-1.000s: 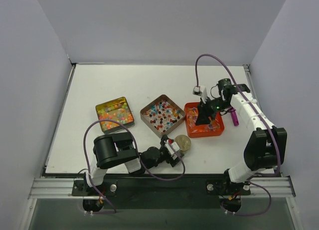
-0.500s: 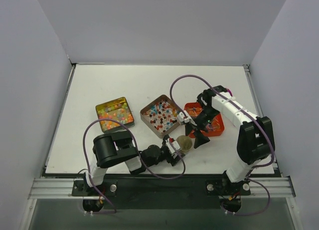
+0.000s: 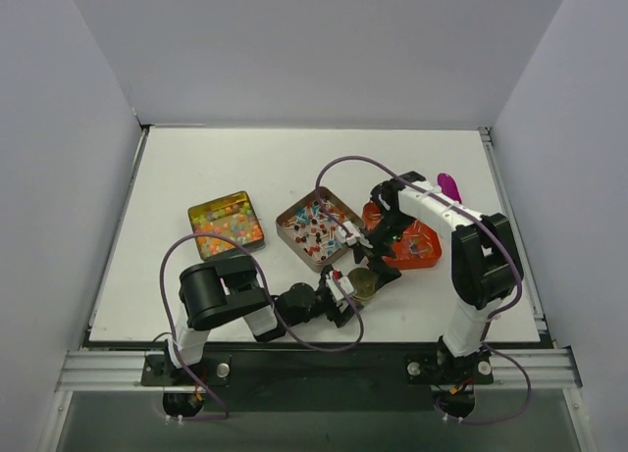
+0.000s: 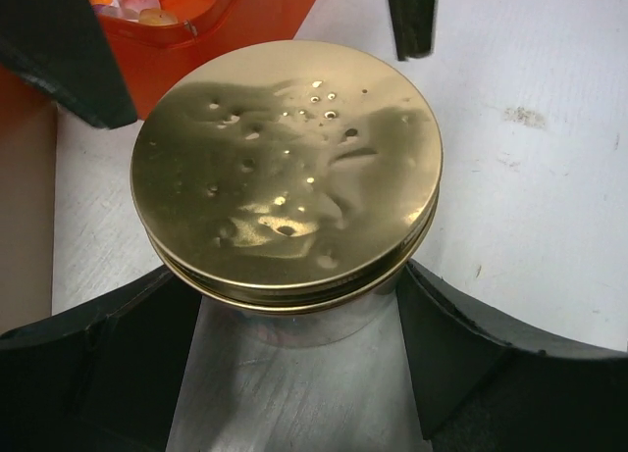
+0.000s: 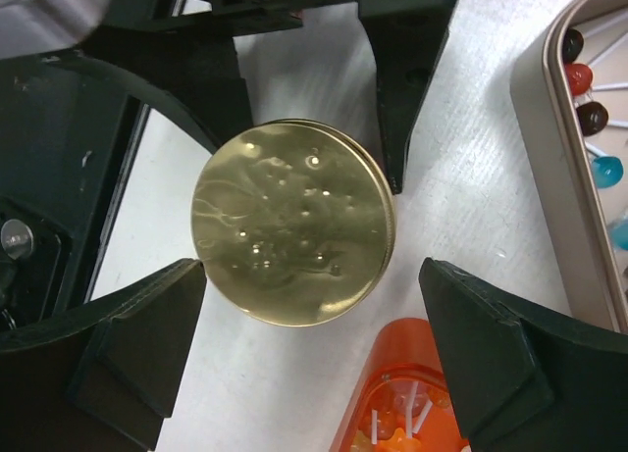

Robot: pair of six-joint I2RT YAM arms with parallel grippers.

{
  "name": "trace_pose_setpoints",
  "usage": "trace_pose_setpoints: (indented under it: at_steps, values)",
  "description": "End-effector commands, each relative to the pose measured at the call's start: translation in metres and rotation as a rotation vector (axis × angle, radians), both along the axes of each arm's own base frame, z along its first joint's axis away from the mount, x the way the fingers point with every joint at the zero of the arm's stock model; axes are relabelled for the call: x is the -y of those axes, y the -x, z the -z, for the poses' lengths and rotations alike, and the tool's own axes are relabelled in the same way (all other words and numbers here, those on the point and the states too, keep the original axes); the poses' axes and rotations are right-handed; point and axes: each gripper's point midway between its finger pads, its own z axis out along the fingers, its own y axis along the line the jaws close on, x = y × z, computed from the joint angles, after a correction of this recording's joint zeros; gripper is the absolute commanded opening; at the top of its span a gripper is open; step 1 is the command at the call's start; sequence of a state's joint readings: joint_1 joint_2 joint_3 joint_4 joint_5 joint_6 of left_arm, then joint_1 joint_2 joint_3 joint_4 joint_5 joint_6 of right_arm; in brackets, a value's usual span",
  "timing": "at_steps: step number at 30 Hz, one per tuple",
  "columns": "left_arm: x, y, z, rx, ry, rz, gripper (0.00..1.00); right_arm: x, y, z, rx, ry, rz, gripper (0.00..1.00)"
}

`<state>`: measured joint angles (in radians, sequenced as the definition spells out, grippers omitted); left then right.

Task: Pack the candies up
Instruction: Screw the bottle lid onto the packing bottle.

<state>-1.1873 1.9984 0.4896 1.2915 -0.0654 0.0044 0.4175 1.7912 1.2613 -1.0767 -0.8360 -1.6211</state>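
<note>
A gold lid (image 4: 285, 168) caps a jar (image 4: 294, 374) beside an orange tray (image 3: 428, 260); purple scoop (image 3: 448, 185) beyond.

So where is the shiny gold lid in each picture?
Top external: gold lid sits low in the middle, just below the orange tray.
Left wrist: lid fills the middle, on its jar; tray above.
Right wrist: lid left of middle; tray below.
Shared landmark: the orange tray.
</note>
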Motion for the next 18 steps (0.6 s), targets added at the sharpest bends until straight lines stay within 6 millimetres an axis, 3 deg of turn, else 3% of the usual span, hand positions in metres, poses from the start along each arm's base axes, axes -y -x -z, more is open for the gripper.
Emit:
trace_pose_setpoints:
  at_steps: [1, 6, 18]
  values:
    - [-0.059, 0.037, 0.095, -0.225, -0.341, 0.032, 0.00, -0.005, -0.004, 0.002, 0.007, 0.027, 0.002, 1.00]
    - [-0.062, 0.035, 0.098, -0.240, -0.347, 0.016, 0.00, -0.004, -0.001, 0.005, 0.008, 0.056, 0.014, 1.00]
    - [-0.069, 0.031, 0.101, -0.269, -0.350, -0.027, 0.00, 0.032, 0.025, 0.007, 0.035, 0.189, 0.033, 1.00]
